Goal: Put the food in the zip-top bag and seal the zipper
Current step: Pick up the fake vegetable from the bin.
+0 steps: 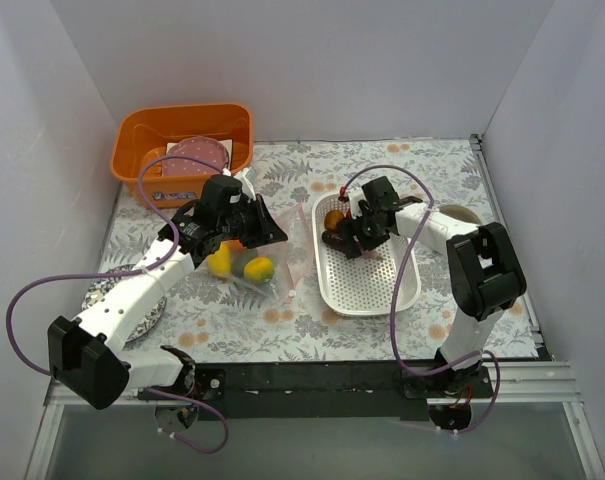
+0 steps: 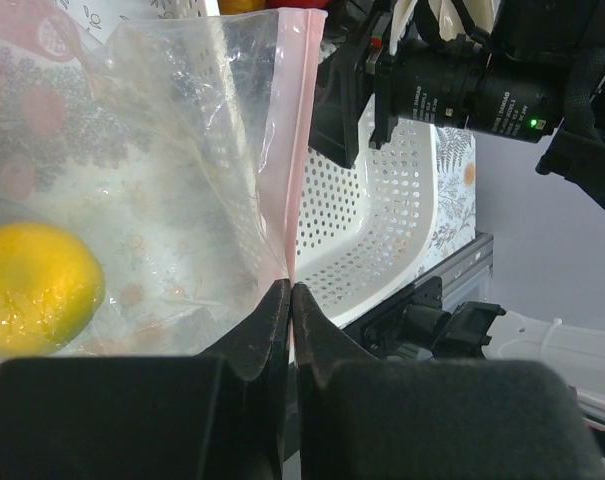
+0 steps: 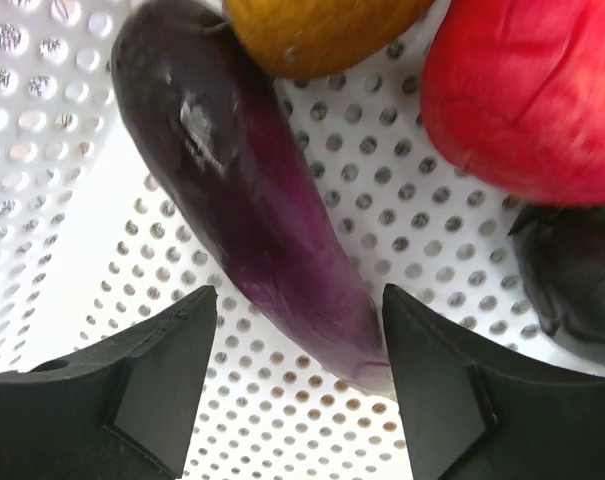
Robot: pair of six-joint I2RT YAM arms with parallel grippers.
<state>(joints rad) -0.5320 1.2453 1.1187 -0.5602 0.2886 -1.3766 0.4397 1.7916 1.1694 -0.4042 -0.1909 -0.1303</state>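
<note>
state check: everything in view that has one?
left pincer, shut on the zipper.
right pincer, open, straddling the eggplant.
zip-top bag, held at its mouth edge, yellow fruit inside.
zipper, pinched; sealed or not, cannot tell.
eggplant, lying in the basket, not gripped.

The left gripper (image 2: 290, 300) has its two dark fingers pressed together on the pink zipper (image 2: 287, 150) at the lower end of the strip, holding up the clear, crinkled zip-top bag (image 2: 172, 150). A yellow fruit (image 2: 32, 285) lies inside the bag at the left. Behind the strip stands the white perforated basket (image 2: 372, 220), with a black camera lens (image 2: 472, 90) above it.
</note>
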